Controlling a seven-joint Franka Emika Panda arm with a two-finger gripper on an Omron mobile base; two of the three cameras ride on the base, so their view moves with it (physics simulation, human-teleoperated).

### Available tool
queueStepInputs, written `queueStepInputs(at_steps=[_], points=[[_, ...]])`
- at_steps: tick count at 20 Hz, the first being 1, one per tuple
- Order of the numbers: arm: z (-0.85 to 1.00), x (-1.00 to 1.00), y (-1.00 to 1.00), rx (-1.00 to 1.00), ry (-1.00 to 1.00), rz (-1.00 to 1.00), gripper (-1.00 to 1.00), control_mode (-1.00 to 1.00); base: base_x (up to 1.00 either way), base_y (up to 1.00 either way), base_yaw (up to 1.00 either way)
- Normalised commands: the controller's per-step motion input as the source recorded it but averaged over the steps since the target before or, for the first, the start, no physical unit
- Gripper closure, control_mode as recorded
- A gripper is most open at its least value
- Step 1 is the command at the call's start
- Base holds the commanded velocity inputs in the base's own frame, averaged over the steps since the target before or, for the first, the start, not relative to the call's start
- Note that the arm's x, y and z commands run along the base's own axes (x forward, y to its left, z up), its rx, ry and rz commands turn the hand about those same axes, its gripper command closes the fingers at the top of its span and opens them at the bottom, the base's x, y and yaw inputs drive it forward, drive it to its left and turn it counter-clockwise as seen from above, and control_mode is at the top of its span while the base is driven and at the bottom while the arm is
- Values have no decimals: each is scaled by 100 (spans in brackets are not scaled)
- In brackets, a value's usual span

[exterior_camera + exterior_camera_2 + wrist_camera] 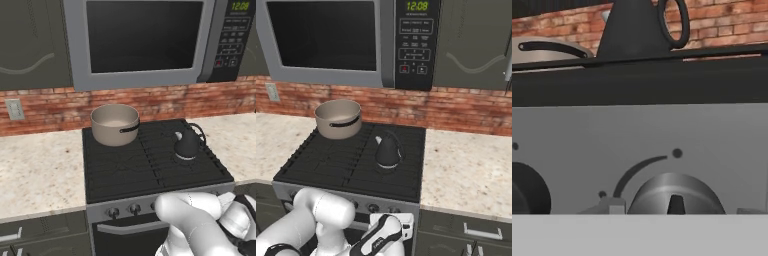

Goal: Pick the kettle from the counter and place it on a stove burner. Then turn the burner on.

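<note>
Two vessels stand on the black cooktop (125,165): the kettle (188,144) and a wide beige-grey pot (115,124). The kettle sits upright on the stove burner (192,159) at the right of the cooktop, its looped handle turned toward the right-hand tabletop (235,137) and its pale spout toward the pot. The pot stands on the rear left burner, well apart from the kettle, with its black side handle facing right. From the right base camera the kettle (388,151) shows on the right half of the grates, the pot (338,118) behind and to the left of it, and the pale speckled tabletop (466,170) just beside the cooktop's right edge.

The arm is folded low in front of the stove, at the height of the row of knobs (134,208) on the grey front panel. Looking along the hand, a grey round knob (676,196) with a dark pointer mark sits close ahead at the bottom centre, and part of a darker knob (527,192) lies at the left edge. The kettle (637,27) rises above and behind the panel's black top edge, so it stands higher than the jaws and well apart from them, with the pot (549,50) to its left against the brick wall (727,25). The finger tips are hidden at the bottom of that view, so I cannot tell how far the jaws are open or whether they touch the knob.
</note>
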Motion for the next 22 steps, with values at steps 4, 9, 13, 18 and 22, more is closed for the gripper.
queueStepInputs(at_steps=[4,9,13,18,22], points=[[0,-44,0,0,-6,0,100,-100,0,0,0],[-5,-96,-21,0,-8,0,100,-100,0,0,0],[-5,-87,-14,0,-17,3,100,-100,0,0,0],[-16,-46,-2,0,-25,65,100,-100,0,0,0],[-14,-33,-4,-3,-26,58,100,-100,0,0,0]])
